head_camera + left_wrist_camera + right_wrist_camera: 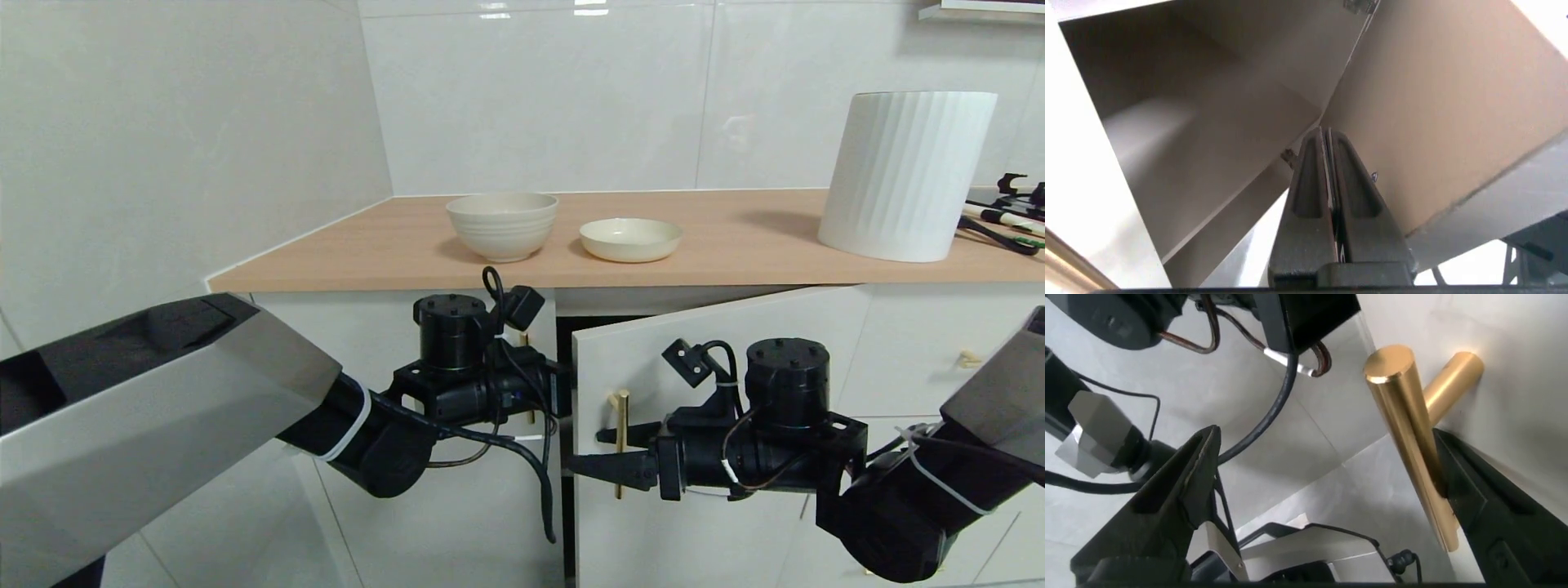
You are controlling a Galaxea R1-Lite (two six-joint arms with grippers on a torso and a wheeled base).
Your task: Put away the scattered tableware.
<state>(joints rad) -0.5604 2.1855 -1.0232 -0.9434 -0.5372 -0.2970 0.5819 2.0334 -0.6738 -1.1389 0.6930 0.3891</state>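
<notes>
Head view, counter (367,245): light wood top, running into a tiled corner.
Bowl (502,224): cream, ribbed, upright, sitting out on the counter.
Dish (630,238): shallow and pale, just beside the bowl on the robot's right, not touching it.
Ribbed container (906,175): tall and white, well off to the right, with some utensils (1002,222) lying past it at the counter's end.
Cabinet door (718,351): below the counter, swung partly open, with a dark gap along its edge.
Left gripper (553,384): poked into that gap, below the bowl.
Right gripper (608,452): at the door's brass handle (622,441), one finger on each side of its bar.
Left wrist view, fingers (1310,192): nearly closed with a thin gap between them, pointing into the bare cabinet interior (1200,139).
Right wrist view, handle: the gold bar stands between the fingers, close against one of them (can't tell if it actually touches).
Right fingers (1184,498): spread wide apart, not clamped on the handle.
</notes>
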